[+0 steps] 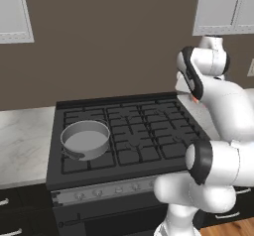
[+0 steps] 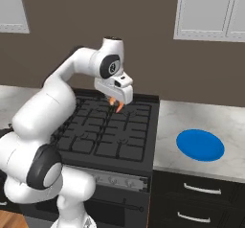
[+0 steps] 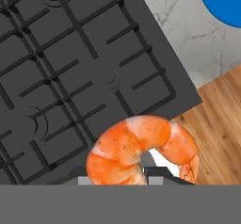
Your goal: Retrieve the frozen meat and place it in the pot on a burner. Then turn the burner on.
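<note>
My gripper (image 2: pixel 116 104) is shut on the frozen meat (image 2: pixel 119 107), a small orange curled shrimp. It hangs in the air above the right front part of the black range (image 2: pixel 110 131). In the hand view the frozen meat (image 3: pixel 141 152) sits curled at the dark fingertips (image 3: pixel 160 172), with black grates below it. A sliver of the meat (image 1: pixel 196 100) peeks out beside the arm in the left base view. The grey pot (image 1: pixel 85 140) stands empty on the front left burner (image 1: pixel 79 163), well to the left of the gripper.
A flat blue plate (image 2: pixel 200 144) lies on the marble counter (image 2: pixel 201 117) right of the range. A row of knobs (image 1: pixel 99 193) runs along the range's front panel. Marble counter (image 1: pixel 22 141) also lies left of the range. Wall cabinets hang above.
</note>
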Controlling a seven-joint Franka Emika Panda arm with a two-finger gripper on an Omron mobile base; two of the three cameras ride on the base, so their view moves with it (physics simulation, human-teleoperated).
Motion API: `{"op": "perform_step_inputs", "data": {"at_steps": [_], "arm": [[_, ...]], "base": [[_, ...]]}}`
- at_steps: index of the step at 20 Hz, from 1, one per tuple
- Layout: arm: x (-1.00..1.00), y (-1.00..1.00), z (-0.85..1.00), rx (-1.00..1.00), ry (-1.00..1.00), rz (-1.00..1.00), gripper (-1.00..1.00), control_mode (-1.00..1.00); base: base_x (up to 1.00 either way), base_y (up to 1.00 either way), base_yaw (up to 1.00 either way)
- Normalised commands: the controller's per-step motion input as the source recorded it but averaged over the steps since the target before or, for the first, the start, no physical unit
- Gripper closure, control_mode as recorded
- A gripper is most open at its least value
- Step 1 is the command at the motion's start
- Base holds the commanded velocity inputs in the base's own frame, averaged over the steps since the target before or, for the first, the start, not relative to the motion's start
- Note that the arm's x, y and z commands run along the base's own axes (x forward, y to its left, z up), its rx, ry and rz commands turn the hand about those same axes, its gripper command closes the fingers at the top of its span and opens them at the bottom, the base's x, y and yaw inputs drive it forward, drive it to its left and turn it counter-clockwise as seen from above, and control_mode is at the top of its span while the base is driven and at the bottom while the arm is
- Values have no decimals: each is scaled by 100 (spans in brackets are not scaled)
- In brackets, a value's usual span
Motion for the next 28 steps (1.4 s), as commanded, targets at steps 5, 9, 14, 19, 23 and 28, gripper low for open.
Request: {"op": "perform_step_inputs", "data": {"at_steps": [5, 9, 14, 19, 23, 28], "arm": [[-24, 48, 57, 0, -21, 6, 100, -100], [-3, 39, 8, -1, -3, 3, 100, -100], [-1, 50, 0, 0, -2, 3, 100, -100], [-14, 64, 0, 0, -2, 5, 100, -100], [-1, 71, 1, -4, -1, 7, 100, -100], [3, 87, 0, -5, 2, 14, 100, -100]], "base": [[0, 0, 0], [0, 0, 0], [0, 0, 0], [0, 0, 0], [0, 0, 0], [0, 0, 0]]}}
